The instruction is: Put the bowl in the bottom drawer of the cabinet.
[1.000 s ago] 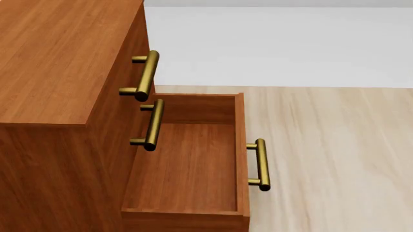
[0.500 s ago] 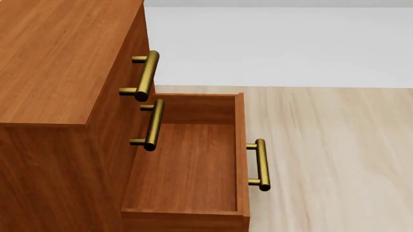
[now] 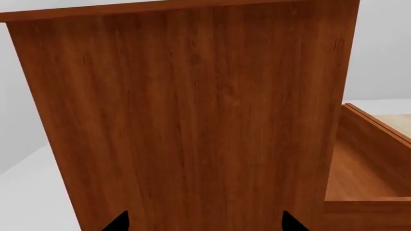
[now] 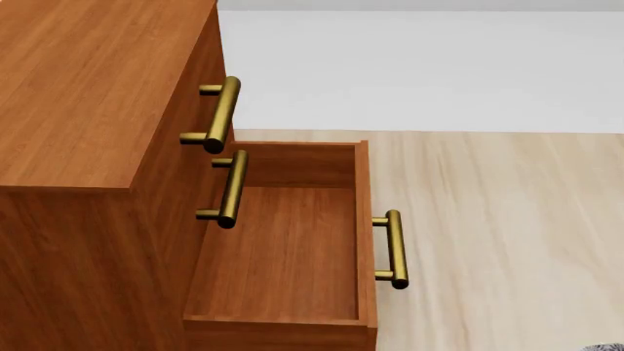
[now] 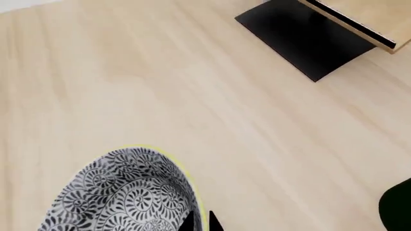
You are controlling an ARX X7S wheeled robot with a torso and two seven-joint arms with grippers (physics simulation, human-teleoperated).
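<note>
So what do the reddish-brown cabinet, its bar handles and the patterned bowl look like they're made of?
Reddish-brown cabinet: wood or wood veneer, judging by the visible grain, with a satin finish. Bar handles: brass-like metal with a golden sheen. Patterned bowl: probably glazed ceramic, white with a dense dark floral print.

Around you: pale wood tabletop [image 4: 507, 219] and white wall [image 4: 419, 66].
A pale plank-edged shelf [image 5: 359, 19] has a black base [image 5: 301, 33].
</note>
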